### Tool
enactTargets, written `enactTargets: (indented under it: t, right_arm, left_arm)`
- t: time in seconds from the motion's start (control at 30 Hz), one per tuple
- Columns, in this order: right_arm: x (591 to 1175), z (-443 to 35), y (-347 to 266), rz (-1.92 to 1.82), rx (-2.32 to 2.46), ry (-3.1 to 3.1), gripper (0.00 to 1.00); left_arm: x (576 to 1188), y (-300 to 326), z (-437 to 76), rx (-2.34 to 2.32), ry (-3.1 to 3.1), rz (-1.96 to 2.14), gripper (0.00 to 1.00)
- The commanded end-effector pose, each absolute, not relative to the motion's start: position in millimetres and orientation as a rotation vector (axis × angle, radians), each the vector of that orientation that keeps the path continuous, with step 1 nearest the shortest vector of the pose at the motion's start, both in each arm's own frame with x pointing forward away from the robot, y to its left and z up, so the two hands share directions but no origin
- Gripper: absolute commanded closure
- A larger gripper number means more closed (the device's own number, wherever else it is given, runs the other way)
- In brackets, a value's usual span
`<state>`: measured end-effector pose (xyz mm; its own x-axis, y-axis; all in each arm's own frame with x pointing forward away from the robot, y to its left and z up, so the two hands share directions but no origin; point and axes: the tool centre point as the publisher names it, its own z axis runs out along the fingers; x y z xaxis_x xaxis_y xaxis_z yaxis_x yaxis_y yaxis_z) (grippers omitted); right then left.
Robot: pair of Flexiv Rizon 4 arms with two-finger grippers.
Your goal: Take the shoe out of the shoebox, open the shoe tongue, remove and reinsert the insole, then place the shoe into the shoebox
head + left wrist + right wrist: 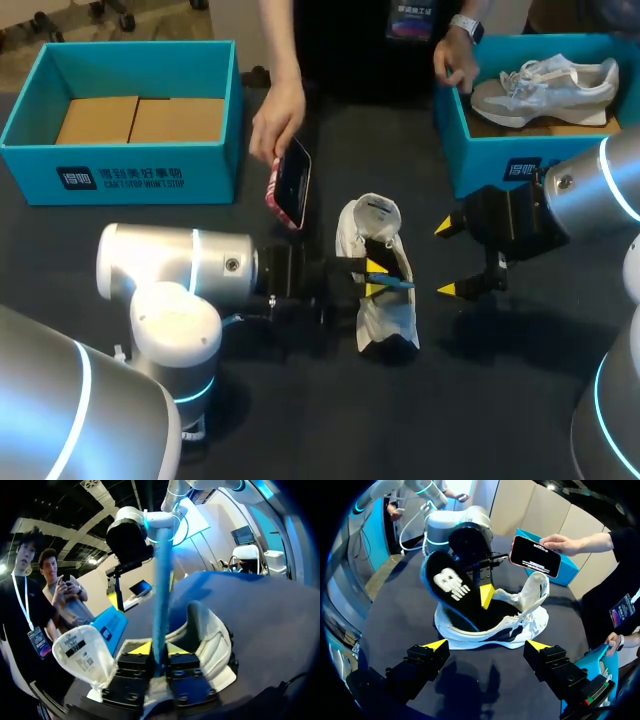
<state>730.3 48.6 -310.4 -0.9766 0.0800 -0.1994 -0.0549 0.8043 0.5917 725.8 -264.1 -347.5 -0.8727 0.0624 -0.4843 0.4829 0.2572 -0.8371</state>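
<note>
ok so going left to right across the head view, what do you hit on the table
empty shoebox → phone held in a person's hand → shoe lying on the table → second shoebox with another shoe inside

There are two white mesh trainers: the mid-table trainer [372, 225] and a boxed trainer [545, 88] to its right. Two open teal cardboard shoeboxes flank the mid-table trainer: left shoebox [200, 175], right shoebox [500, 165]. One black blue-edged insole [447, 587] rises over it, and one red-cased phone [292, 182] hangs just beyond it. Two yellow-tipped grippers sit beside it: left gripper [374, 278], right gripper [445, 259].
</note>
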Motion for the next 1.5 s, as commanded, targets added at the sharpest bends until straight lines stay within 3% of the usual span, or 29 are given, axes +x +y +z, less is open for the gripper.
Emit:
enactTargets:
  t: [0.03, 0.2, 0.47, 0.53, 1.5]
  right_arm:
    - [729.0, -310.4, 48.8, 0.918, 0.02, 2.775, 0.0]
    - [729.0, -310.4, 48.8, 0.918, 0.02, 2.775, 0.0]
    - [729.0, -310.4, 48.8, 0.918, 0.02, 2.775, 0.0]
    - [729.0, -310.4, 48.8, 0.918, 0.02, 2.775, 0.0]
    - [729.0, -310.4, 48.8, 0.918, 0.02, 2.775, 0.0]
  left_arm:
    - [721.7, -262.7, -338.8, 0.508, 2.176, -1.66, 0.62]
    - [713.5, -264.2, -334.5, 0.517, 2.167, -1.677, 0.71]
    - [706.8, -261.3, -334.5, 0.504, 2.17, -1.686, 0.76]
    - [706.1, -260.7, -335.3, 0.503, 2.179, -1.69, 1.0]
    - [734.9, -263.8, -348.0, 0.592, 2.075, -1.672, 1.0]
